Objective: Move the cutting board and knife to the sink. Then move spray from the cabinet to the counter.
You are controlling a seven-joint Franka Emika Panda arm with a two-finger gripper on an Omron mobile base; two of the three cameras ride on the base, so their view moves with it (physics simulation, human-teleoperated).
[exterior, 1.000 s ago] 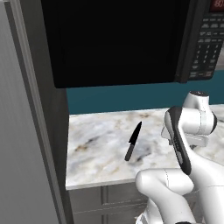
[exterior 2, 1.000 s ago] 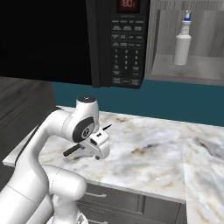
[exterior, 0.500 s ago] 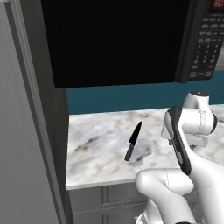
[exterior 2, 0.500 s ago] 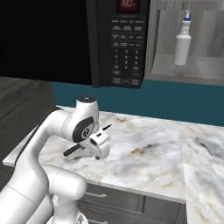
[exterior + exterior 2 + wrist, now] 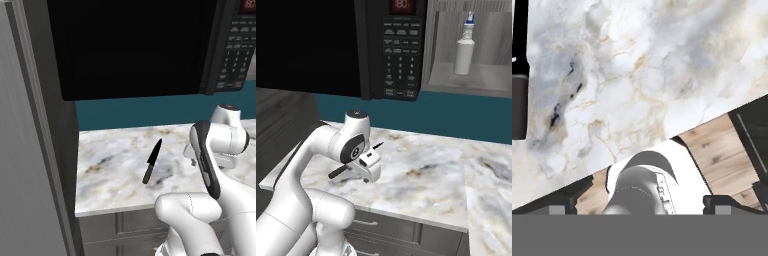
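Note:
The knife (image 5: 152, 161), all dark, lies flat on the marble counter (image 5: 110, 170) with its pointed blade toward the back wall. My gripper (image 5: 367, 176) hangs just above the counter to the right of the knife, pointing down. In the hand view its fingertips (image 5: 562, 206) stand wide apart, open and holding nothing, and the knife (image 5: 518, 95) lies along the left edge. The spray (image 5: 464, 47) stands upright on the shelf of the open cabinet (image 5: 476, 80). The cutting board and the sink are out of view.
A black microwave (image 5: 391, 50) hangs low over the counter, left of the cabinet niche. A tall grey fridge side (image 5: 35, 150) walls off the counter's left end. Grey drawers (image 5: 391, 227) sit under the counter's front edge (image 5: 115, 207).

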